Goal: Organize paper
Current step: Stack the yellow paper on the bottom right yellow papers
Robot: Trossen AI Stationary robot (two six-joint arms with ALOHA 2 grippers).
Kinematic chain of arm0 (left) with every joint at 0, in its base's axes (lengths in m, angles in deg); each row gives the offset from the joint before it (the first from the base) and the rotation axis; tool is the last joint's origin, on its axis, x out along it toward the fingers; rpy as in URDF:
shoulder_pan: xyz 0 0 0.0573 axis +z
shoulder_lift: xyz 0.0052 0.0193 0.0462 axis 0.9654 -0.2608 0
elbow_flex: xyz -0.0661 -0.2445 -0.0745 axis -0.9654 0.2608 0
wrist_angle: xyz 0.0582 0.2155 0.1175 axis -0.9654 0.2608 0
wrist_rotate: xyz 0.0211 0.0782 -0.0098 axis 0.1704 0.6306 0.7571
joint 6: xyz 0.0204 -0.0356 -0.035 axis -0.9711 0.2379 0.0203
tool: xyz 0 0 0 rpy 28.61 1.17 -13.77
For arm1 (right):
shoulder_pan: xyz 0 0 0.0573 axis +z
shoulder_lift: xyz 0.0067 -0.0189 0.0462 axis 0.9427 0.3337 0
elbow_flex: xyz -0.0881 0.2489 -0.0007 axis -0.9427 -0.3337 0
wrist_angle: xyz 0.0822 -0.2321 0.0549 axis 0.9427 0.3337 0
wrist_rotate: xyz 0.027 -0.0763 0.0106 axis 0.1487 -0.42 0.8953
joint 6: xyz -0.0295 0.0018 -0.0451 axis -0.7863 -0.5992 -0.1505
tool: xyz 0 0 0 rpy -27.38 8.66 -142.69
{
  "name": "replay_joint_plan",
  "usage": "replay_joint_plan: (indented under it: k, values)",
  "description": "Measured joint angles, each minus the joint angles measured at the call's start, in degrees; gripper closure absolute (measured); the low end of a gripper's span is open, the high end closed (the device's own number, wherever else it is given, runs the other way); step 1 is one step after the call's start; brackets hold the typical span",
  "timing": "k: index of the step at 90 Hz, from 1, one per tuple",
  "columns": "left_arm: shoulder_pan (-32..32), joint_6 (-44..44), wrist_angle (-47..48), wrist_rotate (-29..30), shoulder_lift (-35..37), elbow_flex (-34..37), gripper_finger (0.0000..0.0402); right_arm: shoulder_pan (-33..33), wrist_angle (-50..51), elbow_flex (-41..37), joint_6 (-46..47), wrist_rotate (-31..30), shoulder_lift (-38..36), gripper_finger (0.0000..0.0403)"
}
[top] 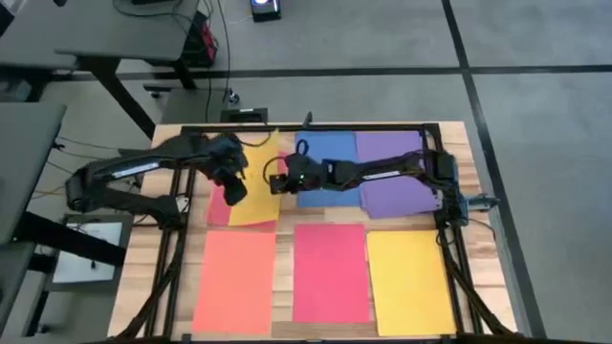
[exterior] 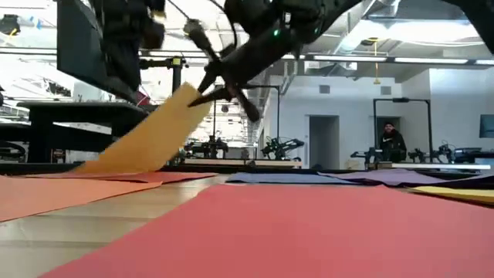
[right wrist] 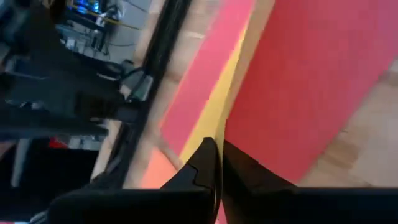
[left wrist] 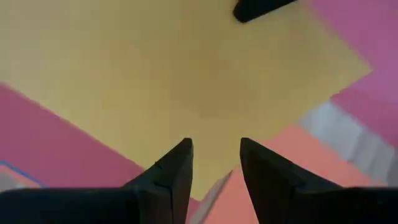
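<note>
**Yellow sheet pinched at its edge, tilted up**

High view: right gripper (top: 274,179) at right edge of yellow sheet (top: 256,186), which overlaps a pink-red sheet (top: 218,210). Left gripper (top: 232,183) above same sheet. Blue sheet (top: 330,158) & purple sheet (top: 397,172) at back; front row salmon-orange sheet (top: 236,280), pink-red, yellow.

Low view: yellow sheet slopes up off table, top edge at right gripper.

Left wrist: fingers (left wrist: 174,174) slightly apart, empty, over yellow.

Right wrist: fingers closed, prob. on the yellow edge.

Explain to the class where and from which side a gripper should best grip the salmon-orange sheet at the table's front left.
Probably the salmon-orange sheet is best gripped at its front edge, which seems to reach the table edge. It lies flat, so approach level from the front, one finger under the edge.
</note>
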Motion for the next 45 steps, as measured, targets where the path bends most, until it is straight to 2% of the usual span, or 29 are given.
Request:
replay_joint_plan:
  k: [14,26,36,45]
  values:
    - [0.01,7.62,1.01,2.30,6.95,-0.14,0.0283,0.99,14.44,-0.02,-4.39,-1.45,-9.98,0.0403]
    - [0.01,10.26,1.70,2.41,10.89,-0.14,0.0283,3.53,25.73,-0.03,-1.35,-2.59,-21.07,0.0403]
    - [0.01,10.12,1.88,2.27,12.87,-0.14,0.0283,8.43,36.55,0.14,7.38,-6.78,-31.34,0.0403]
    - [0.01,9.46,2.11,1.09,13.91,-0.14,0.0283,17.85,52.99,0.21,23.65,-14.02,-37.96,0.0403]
